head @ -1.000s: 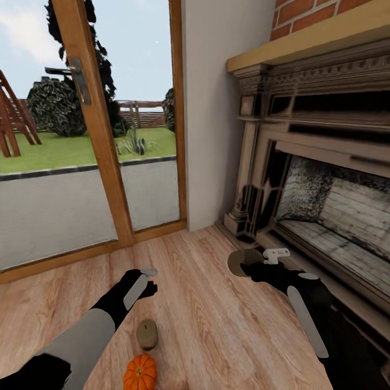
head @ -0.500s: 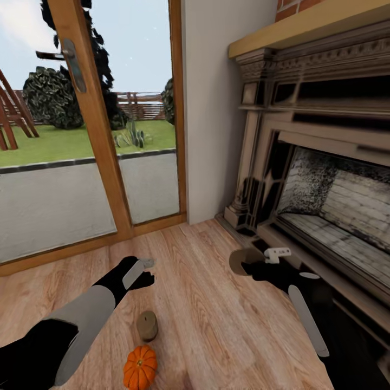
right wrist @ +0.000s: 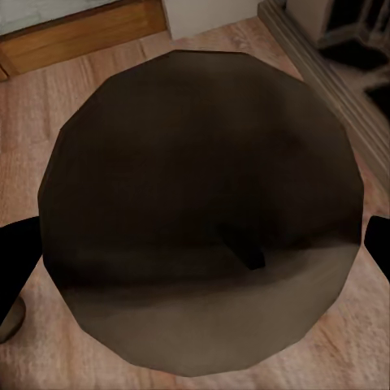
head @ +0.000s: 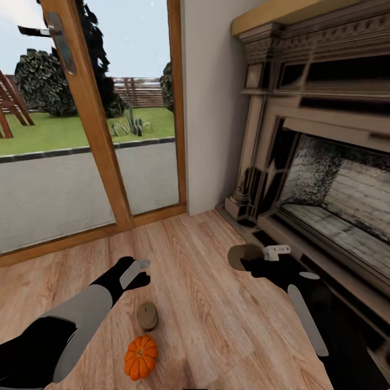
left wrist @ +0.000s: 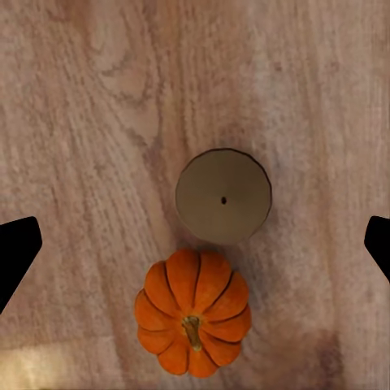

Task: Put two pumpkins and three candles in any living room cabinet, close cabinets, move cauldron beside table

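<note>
A tan candle (head: pixel 147 316) stands upright on the wooden floor, with an orange pumpkin (head: pixel 141 357) close beside it, nearer to me. My left gripper (head: pixel 138 277) hangs open above the floor just beyond the candle. The left wrist view looks straight down on that candle (left wrist: pixel 223 195) and pumpkin (left wrist: pixel 192 322), with the left gripper (left wrist: pixel 195 248) spread wide and its fingertips (left wrist: pixel 16 252) far apart. Over the floor in front of the hearth, my right gripper (head: pixel 248 260) is shut on a second candle (head: pixel 238 254). That candle's flat top (right wrist: pixel 203 162) sits between the right gripper (right wrist: pixel 195 256) fingers.
A dark ornate fireplace (head: pixel 325 162) with a low hearth ledge (head: pixel 303 254) runs along the right. A wood-framed glass door (head: pixel 92 135) and a white wall section (head: pixel 211 108) stand ahead. Bare wooden floor (head: pixel 200 303) lies between the arms.
The head view has shifted, so floor and fireplace sit higher in the picture. My left gripper is a little closer to the floor candle. The right gripper still holds its candle.
</note>
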